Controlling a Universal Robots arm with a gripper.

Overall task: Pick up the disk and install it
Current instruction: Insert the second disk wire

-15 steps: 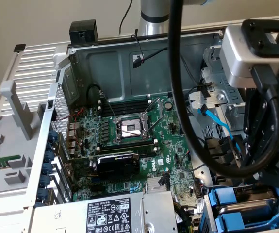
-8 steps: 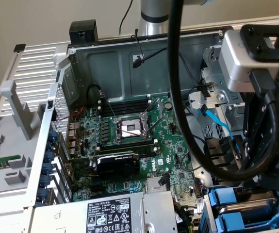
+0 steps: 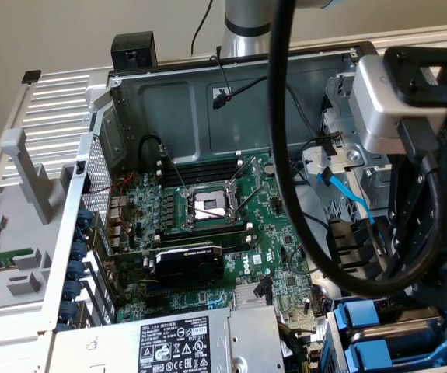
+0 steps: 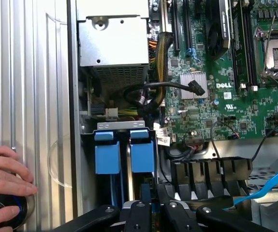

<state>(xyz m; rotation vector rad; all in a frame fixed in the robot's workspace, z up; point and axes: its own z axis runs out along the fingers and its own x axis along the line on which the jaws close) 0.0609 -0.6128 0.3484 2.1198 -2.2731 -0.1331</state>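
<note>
An open desktop computer case (image 3: 207, 101) lies on its side with the green motherboard (image 3: 207, 233) exposed. In the exterior view, the robot arm's wrist fills the right edge of the case, with a thick black cable (image 3: 285, 155) looping down in front of it. The gripper (image 4: 153, 212) shows in the wrist view as black linkages drawn close together, its fingers nearly closed; they sit just above the drive bay, and whether they pinch anything cannot be told.

Two blue-carrier drives stand side by side in the drive bay at the corner of the case next to the grey power-supply box (image 4: 113, 46). The disk (image 4: 142, 151) is the one directly in front of the gripper, seated upright in its slot. The other drive (image 4: 107, 154) sits just beside it, toward the case's outer wall. In the exterior view the same blue carriers (image 3: 378, 334) appear at the lower right corner of the case.

A light blue flat cable (image 3: 355, 202) runs along the bay side of the motherboard. A person's hand (image 4: 3, 186) rests on the ribbed grey side panel (image 4: 32, 96) outside the case, fingers on a round black object (image 4: 6, 208)
</note>
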